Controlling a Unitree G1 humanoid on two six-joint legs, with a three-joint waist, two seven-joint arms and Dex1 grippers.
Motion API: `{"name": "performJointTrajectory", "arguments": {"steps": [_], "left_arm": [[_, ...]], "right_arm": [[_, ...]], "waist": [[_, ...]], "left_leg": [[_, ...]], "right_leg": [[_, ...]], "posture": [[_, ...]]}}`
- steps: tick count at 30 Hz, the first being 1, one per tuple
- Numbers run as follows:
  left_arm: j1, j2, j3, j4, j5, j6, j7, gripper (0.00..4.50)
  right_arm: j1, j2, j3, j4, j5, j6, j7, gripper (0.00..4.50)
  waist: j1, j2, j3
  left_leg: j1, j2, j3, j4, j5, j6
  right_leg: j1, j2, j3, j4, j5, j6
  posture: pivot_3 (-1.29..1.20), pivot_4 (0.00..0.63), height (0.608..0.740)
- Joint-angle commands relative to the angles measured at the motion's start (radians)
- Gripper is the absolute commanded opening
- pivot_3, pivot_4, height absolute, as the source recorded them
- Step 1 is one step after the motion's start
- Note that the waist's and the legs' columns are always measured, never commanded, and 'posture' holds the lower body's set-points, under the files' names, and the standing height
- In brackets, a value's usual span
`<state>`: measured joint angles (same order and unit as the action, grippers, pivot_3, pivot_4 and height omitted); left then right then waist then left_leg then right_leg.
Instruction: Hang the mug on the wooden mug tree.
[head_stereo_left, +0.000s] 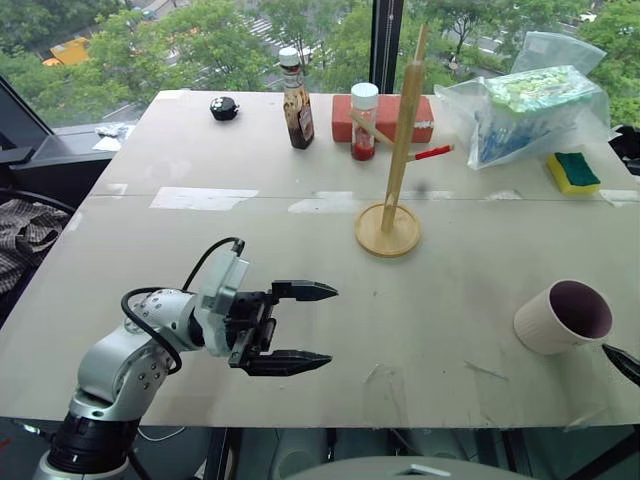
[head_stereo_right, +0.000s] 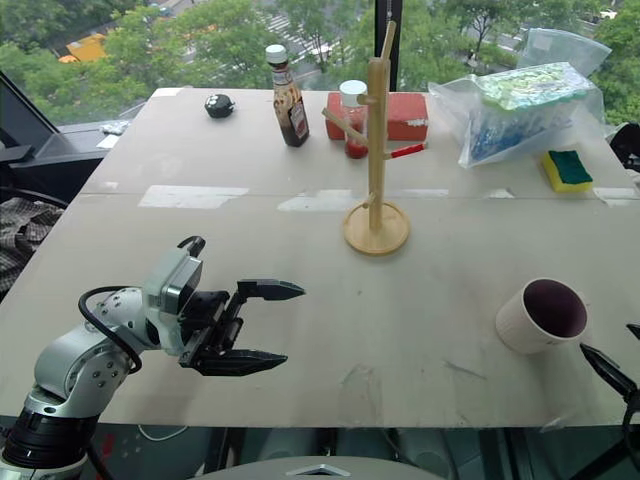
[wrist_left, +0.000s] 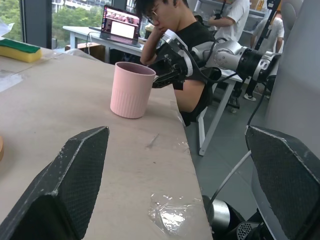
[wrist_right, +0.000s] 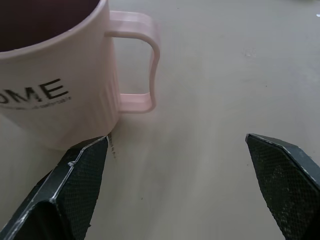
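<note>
The task is at an early stage: the mug (head_stereo_left: 562, 316) stands upright on the table (head_stereo_left: 300, 300) at the lower right of the left eye view, not yet gripped, and every peg of the tree (head_stereo_left: 392, 160) is bare. Grasping, lifting, carrying and hooking the handle over a peg all remain to be done. The tree stands upper centre in that view, well apart from the mug, with one red-tipped peg pointing right. The right gripper (wrist_right: 177, 170) has its fingers spread wide with nothing between them; in the right wrist view one fingertip (wrist_right: 80, 170) sits just beside the mug's base, and the handle (wrist_right: 142, 65) lies ahead between the two fingers. Whether that tip touches the wall cannot be told. The left gripper (head_stereo_left: 298, 325) hovers at the lower left of the left eye view, fingers wide and empty, pointing toward the mug but well apart from it. The mug is a pale cylinder with fine vertical ribbing, a dark inside, dark lettering on its wall and a squared loop handle; it looks rigid and light.
</note>
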<state>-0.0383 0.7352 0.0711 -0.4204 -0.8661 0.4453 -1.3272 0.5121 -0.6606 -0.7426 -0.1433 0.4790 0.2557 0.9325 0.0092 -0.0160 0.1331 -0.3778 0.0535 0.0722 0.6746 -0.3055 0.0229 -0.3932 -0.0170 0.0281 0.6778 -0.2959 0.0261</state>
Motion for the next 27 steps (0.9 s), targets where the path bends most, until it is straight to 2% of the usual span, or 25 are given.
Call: {"name": "performJointTrajectory", "arguments": {"steps": [1, 9, 12, 19, 20, 27], "left_arm": [[-0.004, 0.01, 0.028, -0.015, -0.012, -0.001, -0.003, 4.5], [-0.001, 0.005, 0.034, -0.05, -0.028, 0.02, 0.04, 4.5], [0.005, 0.014, 0.048, -0.057, -0.038, 0.033, 0.05, 4.5], [0.004, 0.021, 0.073, -0.055, -0.039, 0.045, 0.064, 4.5], [0.009, 0.021, 0.075, -0.055, -0.037, 0.044, 0.064, 4.5], [0.027, -0.005, 0.067, -0.042, -0.001, 0.004, 0.074, 4.5]], "right_arm": [[-0.044, 0.0, 0.021, 0.026, -0.027, -0.039, -0.041, 4.47], [-0.202, 0.026, 0.128, 0.155, -0.055, -0.103, -0.082, 4.47], [-0.297, 0.047, 0.175, 0.251, -0.057, -0.14, -0.079, 3.7], [-0.402, 0.062, 0.232, 0.336, -0.039, -0.177, -0.046, 0.26], [-0.405, 0.062, 0.236, 0.335, -0.039, -0.182, -0.045, 0.05], [-0.401, 0.043, 0.266, 0.226, -0.038, -0.186, -0.047, 0.05]], "waist": [[0.0, 0.0, 0.0], [0.003, 0.0, 0.0], [-0.002, 0.0, 0.0], [-0.011, 0.001, 0.0], [-0.012, 0.001, 0.0], [-0.02, 0.001, 0.0]], "left_leg": [[0.0, 0.0, 0.0, 0.0, 0.0, 0.0], [0.0, 0.0, 0.0, 0.0, 0.0, 0.0], [0.0, 0.0, 0.0, 0.0, 0.0, 0.0], [0.0, 0.0, 0.0, 0.0, 0.002, -0.004], [0.0, 0.0, 0.0, 0.0, 0.002, -0.004], [0.0, 0.0, 0.0, 0.0, 0.002, -0.004]], "right_leg": [[0.0, 0.0, 0.0, 0.0, 0.0, 0.0], [0.0, 0.0, -0.001, 0.0, 0.0, 0.0], [0.0, 0.0, 0.0, 0.0, 0.0, 0.0], [-0.001, 0.0, 0.0, 0.0, 0.0, 0.0], [-0.001, 0.0, 0.0, 0.0, 0.0, 0.0], [0.0, -0.001, 0.0, 0.001, 0.0, 0.0]], "posture": [[0.0, 0.15, 0.74], [0.0, 0.15, 0.74], [0.0, 0.15, 0.74], [0.0, 0.15, 0.74], [0.0, 0.15, 0.74], [0.0, 0.15, 0.74]]}}
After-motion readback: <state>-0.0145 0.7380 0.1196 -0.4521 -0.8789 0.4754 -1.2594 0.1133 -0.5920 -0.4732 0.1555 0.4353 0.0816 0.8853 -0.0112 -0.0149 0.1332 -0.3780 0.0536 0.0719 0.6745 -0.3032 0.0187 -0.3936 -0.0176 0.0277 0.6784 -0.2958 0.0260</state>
